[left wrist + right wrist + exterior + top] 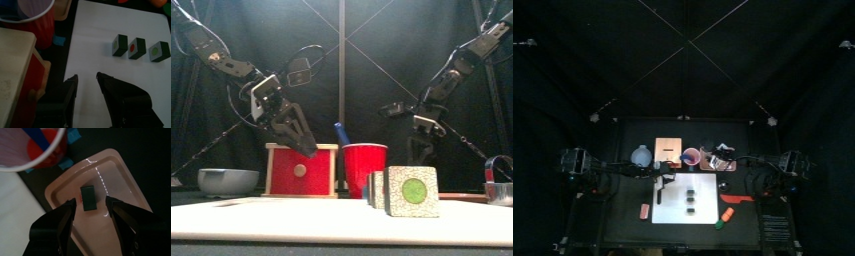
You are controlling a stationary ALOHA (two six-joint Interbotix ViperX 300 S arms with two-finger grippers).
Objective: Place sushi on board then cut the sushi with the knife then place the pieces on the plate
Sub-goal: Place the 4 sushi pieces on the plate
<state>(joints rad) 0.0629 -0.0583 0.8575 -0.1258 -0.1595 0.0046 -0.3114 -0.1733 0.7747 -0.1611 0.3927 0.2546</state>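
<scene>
At the worktop's front, three sushi pieces (pixel 137 48) stand on the white board (pixel 100 30); a fourth piece (pixel 87 197) lies on the pink plate (pixel 73 178).
The three stand upright in a close row, near one another on the board. Above the board hangs the left hand (pixel 86 76), released and empty, raised clear of them. Behind the board stand the red cup (pixel 365 170), holding the blue knife (pixel 344 132), and the wooden box (pixel 301 170) beside it. Farther right, the right hand (pixel 91 201) hovers released over the plate, its jaws apart above the lone dark piece.
</scene>
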